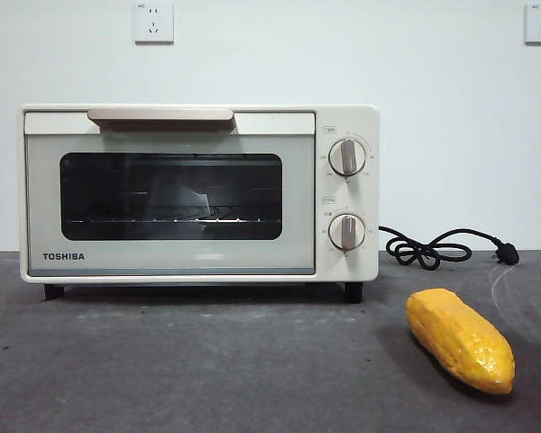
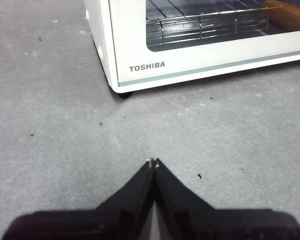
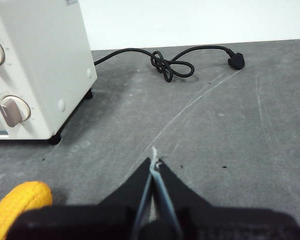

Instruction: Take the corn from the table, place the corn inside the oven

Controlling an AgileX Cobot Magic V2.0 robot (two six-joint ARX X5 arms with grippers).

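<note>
White wall with two sockets backs the scene, and the dark grey table [image 1: 207, 370] carries everything you need to track. Start with the corn [image 1: 461, 339]: it lies on its side on the table toward the front right corner, apart from the oven [image 1: 198, 194] and untouched by either arm. Treat the pick-up as not yet begun. The oven stands toward the back left of the table, its glass door [image 1: 170, 196] fully closed under the beige bar handle [image 1: 160, 115], with the wire rack visible inside and nothing on it. The two knobs [image 1: 346, 156] sit on its right panel, and the black cord [image 1: 428, 250] trails loose along the back edge with its plug lying free. Note the left gripper [image 2: 153, 162]: its jaws are pressed together and hold nothing, poised over bare table in front of the oven's lower left corner. Note the right gripper [image 3: 154, 163]: its jaws are likewise closed and empty, with the corn's tip just beside it in the right wrist view. Neither arm appears in the front view. Judge the task as at its start. You still have the door to open, the corn to grasp, lift and place on the rack.
</note>
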